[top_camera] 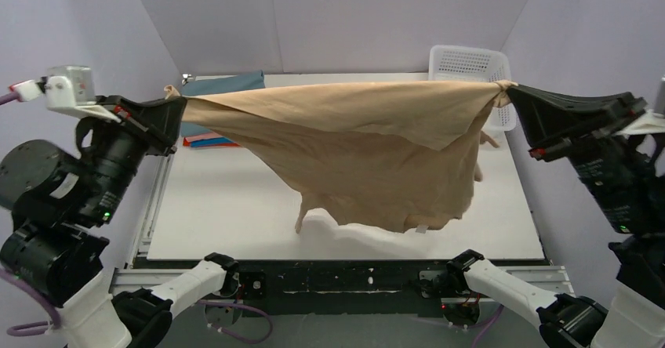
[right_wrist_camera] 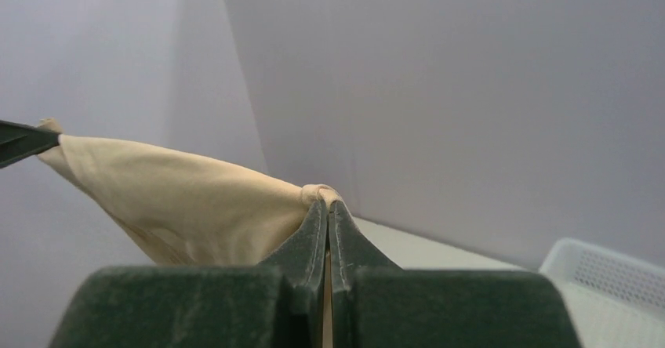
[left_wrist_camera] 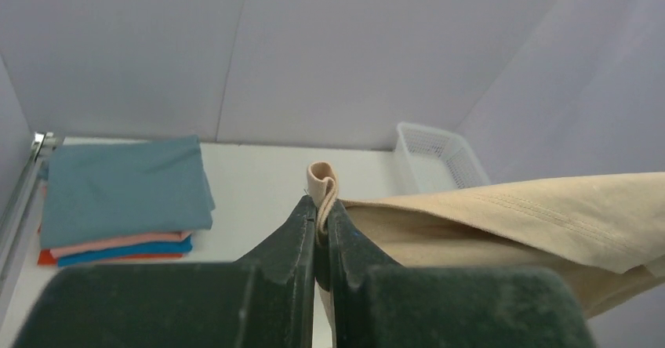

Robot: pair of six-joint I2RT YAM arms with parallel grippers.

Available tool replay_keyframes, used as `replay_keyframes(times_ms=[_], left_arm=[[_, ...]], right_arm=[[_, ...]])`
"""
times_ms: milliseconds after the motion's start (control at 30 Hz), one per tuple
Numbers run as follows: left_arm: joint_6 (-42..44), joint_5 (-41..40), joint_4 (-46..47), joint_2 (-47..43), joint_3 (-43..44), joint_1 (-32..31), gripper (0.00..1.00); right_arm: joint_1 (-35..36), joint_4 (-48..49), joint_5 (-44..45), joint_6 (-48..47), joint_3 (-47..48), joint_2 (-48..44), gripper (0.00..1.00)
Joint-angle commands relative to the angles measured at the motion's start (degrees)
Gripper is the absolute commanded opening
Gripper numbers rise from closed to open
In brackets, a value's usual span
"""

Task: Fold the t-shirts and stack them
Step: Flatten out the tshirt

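While stretched between both arms above the table [top_camera: 219, 222], tan t-shirt [top_camera: 368, 144] sags in the middle. Left gripper [top_camera: 182, 101] fully closed, pinching one bunched corner; right gripper [top_camera: 510, 88] likewise clamped on the opposite corner. Folded t-shirts [left_wrist_camera: 118, 191] stacked rear-left.
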Motion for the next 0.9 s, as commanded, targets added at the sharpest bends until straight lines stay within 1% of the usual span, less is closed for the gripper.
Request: replay_keyframes(times_ms=[0,100,167,233,333,400,433,500,533,567,633,667,700,733,767,800,833,867], left_arm=[[2.4,3.1,0.6,1.9,10.9,0.5,0.00],[2.2,5.3,1.5,2.2,13.4,0.5,0.00],[3.0,3.3,3.1,2.7,12.6,0.5,0.00],[4.6,0.2,4.2,4.1,11.3,0.5,0.00],[7.0,-5.1,5.8,7.8,8.9,0.4,0.00],[8.9,-11.4,5.9,12.1,8.5,0.5,0.00],[10.1,-13.5,6.0,14.7,8.2,0.4,0.00],[12.6,-20.4,6.0,20.3,7.5,0.5,0.00],[12.9,-22.0,4.9,23.5,7.3,1.1,0.00],[11.8,-22.3,3.0,26.6,7.0,2.4,0.00],[6.1,-20.0,-1.8,32.4,5.5,6.3,0.00],[3.1,-19.1,-3.8,35.1,4.1,7.7,0.00],[0.9,-18.7,-5.1,37.6,2.2,8.8,0.00],[-0.8,-18.1,-5.4,40.6,-0.5,9.5,0.00],[-2.2,-16.9,-5.1,42.6,-3.6,10.0,0.02],[-3.5,-16.0,-3.9,44.5,-6.4,10.5,0.08],[-5.0,-15.6,-2.7,46.4,-9.2,10.9,0.22],[-5.9,-15.2,-3.0,48.9,-10.6,11.3,0.27]], right_arm=[[-0.5,2.9,-7.6,-1.5,9.4,0.9,0.01],[-0.5,3.2,-8.6,-1.4,11.2,1.8,0.01],[-0.5,3.9,-7.3,-1.7,10.9,2.3,0.01],[-0.6,4.4,-4.1,-2.0,10.3,3.2,0.01],[-0.5,5.4,3.3,-3.5,8.5,5.6,0.01],[-0.5,6.6,9.7,-5.0,6.2,7.8,0.01],[-0.5,7.4,13.2,-5.6,4.7,9.1,0.01],[-0.6,8.2,18.8,-6.8,0.9,12.2,0.01],[-0.9,8.6,20.7,-6.6,-1.3,13.7,0.01],[-1.8,9.1,20.8,-6.1,-4.1,15.3,0.01],[-5.8,10.1,17.4,-3.0,-9.1,19.2,0.01],[-7.6,11.8,14.6,-1.4,-13.3,21.3,0.01],[-9.2,13.9,9.6,-0.7,-16.5,23.4,0.01],[-10.4,16.6,5.5,0.4,-19.7,25.6,0.01],[-11.0,19.6,3.1,1.6,-22.6,28.2,0.01],[-11.5,22.5,0.8,1.9,-24.5,31.4,0.01],[-11.9,23.9,-0.4,3.0,-25.0,35.1,0.01],[-12.3,23.8,-0.2,4.2,-24.0,39.8,0.01]])
